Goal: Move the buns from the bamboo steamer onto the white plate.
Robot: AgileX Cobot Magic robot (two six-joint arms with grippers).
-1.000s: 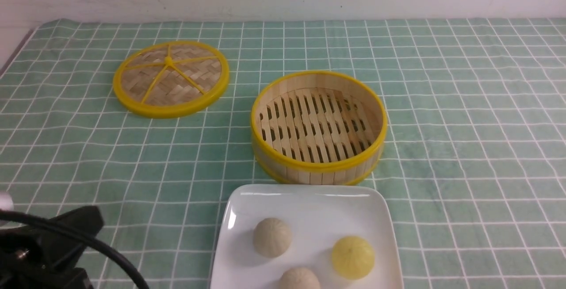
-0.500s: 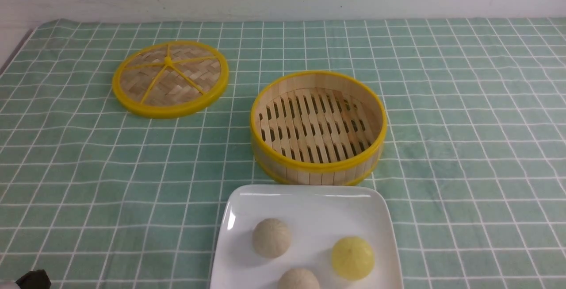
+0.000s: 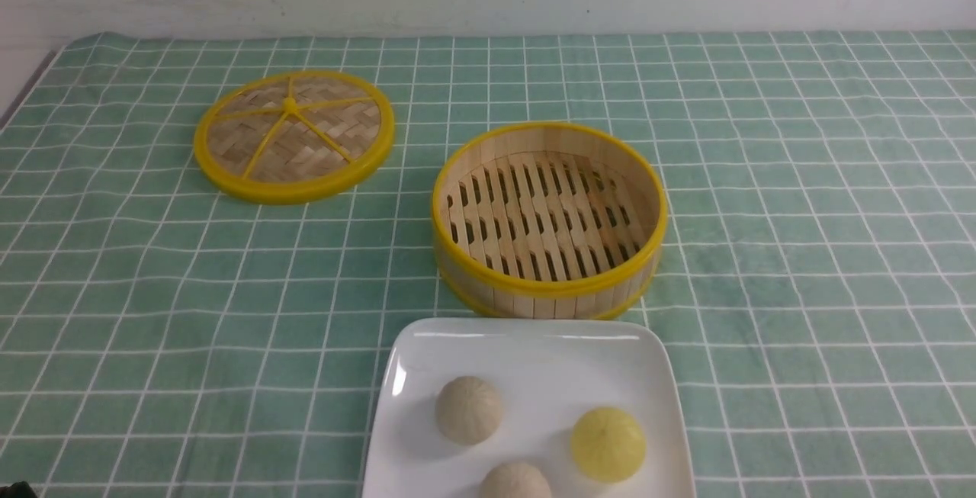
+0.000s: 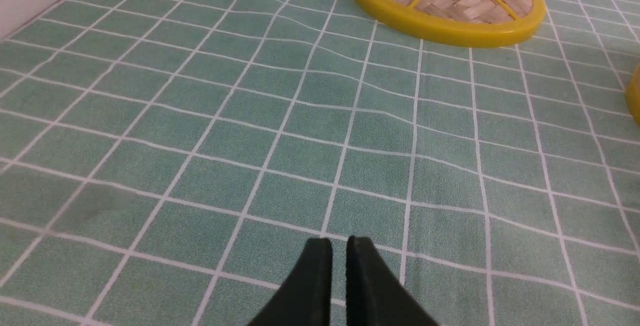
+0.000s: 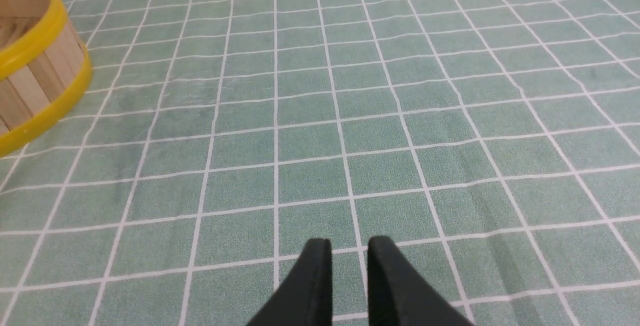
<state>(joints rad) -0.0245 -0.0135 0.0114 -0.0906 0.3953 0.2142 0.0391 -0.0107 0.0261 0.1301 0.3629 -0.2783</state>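
All three buns lie on the white plate [image 3: 427,361] at the front of the front view: a cream one [image 3: 469,409], a yellow one [image 3: 608,443] and a second cream one [image 3: 515,480], cut by the frame edge. The bamboo steamer [image 3: 549,220] stands just behind the plate, with a bare slatted floor. My left gripper [image 4: 339,246] hovers over bare cloth, jaws nearly touching with nothing between them. My right gripper [image 5: 349,246] hangs over cloth to the right of the steamer [image 5: 35,66], jaws close together and holding nothing. Neither arm reaches into the front view.
The flat woven lid [image 3: 293,136] with yellow rim and spokes lies at the back left, and shows ahead of the left gripper as the lid [image 4: 450,1]. A green checked cloth [image 3: 801,216] covers the table. A white wall runs along the back.
The left arm, which filled the lower left corner of the front view a second ago, has pulled back out of frame. Buns, plate, steamer and lid have not moved.
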